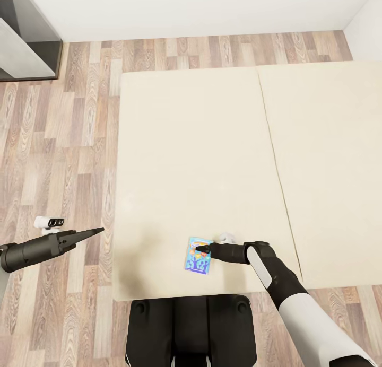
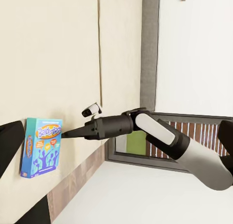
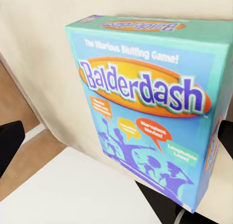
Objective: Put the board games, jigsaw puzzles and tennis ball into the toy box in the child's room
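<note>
A light blue board game (image 1: 198, 255) with "Balderdash" lettering lies flat on the beige bed (image 1: 191, 144), near its front edge. My right gripper (image 1: 206, 248) reaches in from the right, its tip over the box's upper part. In the left wrist view the game (image 2: 41, 146) shows with the right gripper (image 2: 65, 133) touching its side. The right wrist view has the box (image 3: 145, 112) close up between dark fingers (image 3: 9, 141) spread wide apart. My left gripper (image 1: 98, 230) hovers over the floor left of the bed, holding nothing, its fingers (image 2: 9, 141) apart.
The mattress has a seam (image 1: 273, 160) between its two sections. Wood-plank floor (image 1: 63, 144) runs along the bed's left side and far end. A dark grey-framed unit (image 1: 26, 33) stands at the far left corner. My base (image 1: 191, 330) is against the bed's front edge.
</note>
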